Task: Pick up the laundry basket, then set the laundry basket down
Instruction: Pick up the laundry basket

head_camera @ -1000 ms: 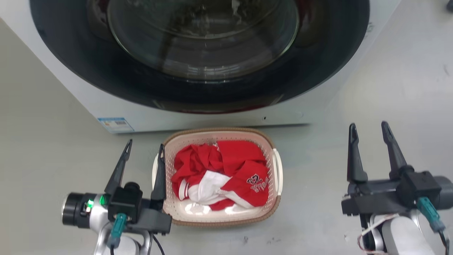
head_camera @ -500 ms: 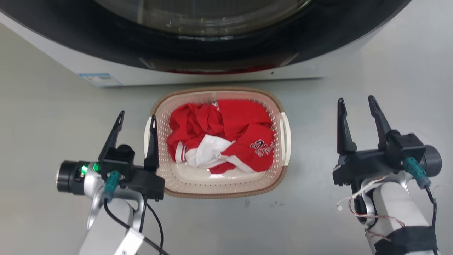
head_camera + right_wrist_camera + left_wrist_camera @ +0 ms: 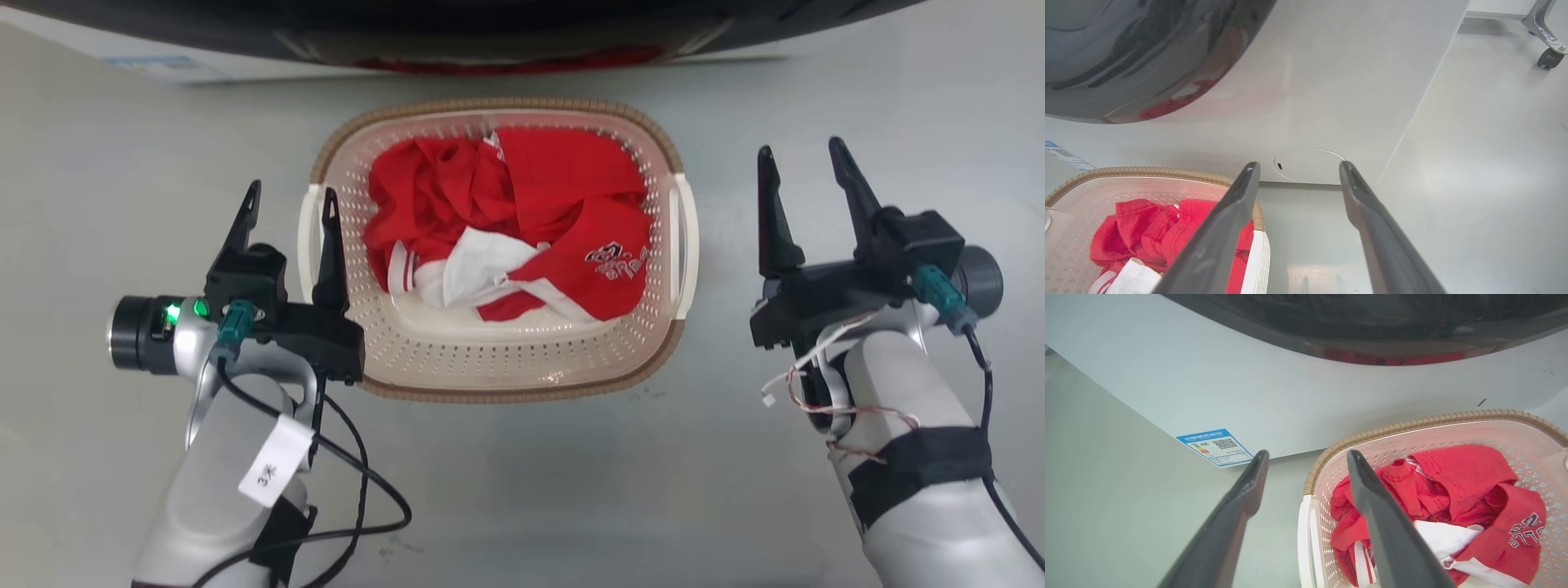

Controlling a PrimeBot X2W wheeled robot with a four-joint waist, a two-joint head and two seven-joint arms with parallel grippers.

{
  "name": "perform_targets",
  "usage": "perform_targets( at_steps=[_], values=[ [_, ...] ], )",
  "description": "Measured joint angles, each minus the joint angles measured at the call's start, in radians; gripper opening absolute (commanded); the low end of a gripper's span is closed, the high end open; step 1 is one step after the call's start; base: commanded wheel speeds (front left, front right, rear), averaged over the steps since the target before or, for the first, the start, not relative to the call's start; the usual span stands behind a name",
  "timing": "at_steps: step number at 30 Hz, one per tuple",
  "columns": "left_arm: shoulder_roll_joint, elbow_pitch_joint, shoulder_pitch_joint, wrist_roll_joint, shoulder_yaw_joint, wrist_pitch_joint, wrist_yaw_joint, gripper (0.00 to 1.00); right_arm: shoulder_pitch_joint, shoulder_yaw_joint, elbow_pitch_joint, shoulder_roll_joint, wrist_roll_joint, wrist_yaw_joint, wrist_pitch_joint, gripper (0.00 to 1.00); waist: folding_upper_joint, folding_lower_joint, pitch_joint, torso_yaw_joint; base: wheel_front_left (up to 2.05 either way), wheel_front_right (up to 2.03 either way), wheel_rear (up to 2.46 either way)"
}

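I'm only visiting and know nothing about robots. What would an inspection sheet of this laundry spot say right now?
Surface: smooth grey floor, slightly glossy.
Job's things: laundry basket upright on the floor before the washer, holding red and white clothes.
Clutter: a few small dark specks beside the basket.
Grippers: left gripper open, fingers either side of the basket's left white handle; right gripper open, apart from the basket.
Cables: black cable loops off the left arm; thin wires at the right wrist.
Surroundings: washer with blue label; a caster wheel.
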Motion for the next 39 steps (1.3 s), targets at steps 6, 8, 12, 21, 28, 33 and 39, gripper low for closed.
perform_targets(
  at_steps=[6, 8, 12, 21, 28, 33, 39],
  values=[
    [-0.004, 0.077, -0.045, -0.004, 0.006, -0.001, 0.001, 1.00, -0.057, 0.032, 0.059, 0.002, 0.003, 0.001, 0.000, 1.00, 0.0000, 0.0000, 0.083, 0.001, 0.00, 0.00, 0.00],
    [-0.004, 0.095, -0.060, -0.005, 0.010, -0.001, 0.001, 1.00, -0.076, 0.044, 0.074, 0.002, 0.008, 0.002, 0.000, 1.00, -0.0001, -0.0001, 0.107, 0.002, 0.00, 0.00, 0.00],
    [-0.007, 0.141, -0.092, -0.006, 0.019, -0.001, 0.006, 1.00, -0.107, 0.067, 0.105, 0.002, 0.009, 0.006, 0.000, 1.00, 0.0000, 0.0000, 0.145, 0.002, 0.00, 0.00, 0.00],
    [-0.009, 0.222, -0.134, -0.007, 0.025, -0.009, 0.009, 1.00, -0.137, 0.150, 0.131, 0.002, 0.075, 0.002, 0.000, 1.00, -0.0001, -0.0001, 0.184, 0.009, 0.00, 0.00, 0.00],
    [-0.010, 0.274, -0.160, -0.013, 0.025, -0.012, 0.010, 1.00, -0.145, 0.198, 0.149, 0.002, 0.118, -0.010, 0.000, 1.00, -0.0002, -0.0002, 0.200, 0.013, 0.00, 0.00, 0.00],
    [-0.012, 0.299, -0.180, -0.013, 0.021, -0.013, 0.016, 1.00, -0.151, 0.215, 0.174, 0.002, 0.135, -0.027, 0.000, 1.00, -0.0002, -0.0002, 0.209, 0.015, 0.00, 0.00, 0.00],
    [-0.014, 0.343, -0.206, -0.013, 0.012, -0.018, 0.007, 1.00, -0.168, 0.242, 0.210, 0.002, 0.164, -0.042, 0.000, 1.00, -0.0002, -0.0002, 0.220, 0.017, 0.00, 0.00, 0.00]
  ],
)
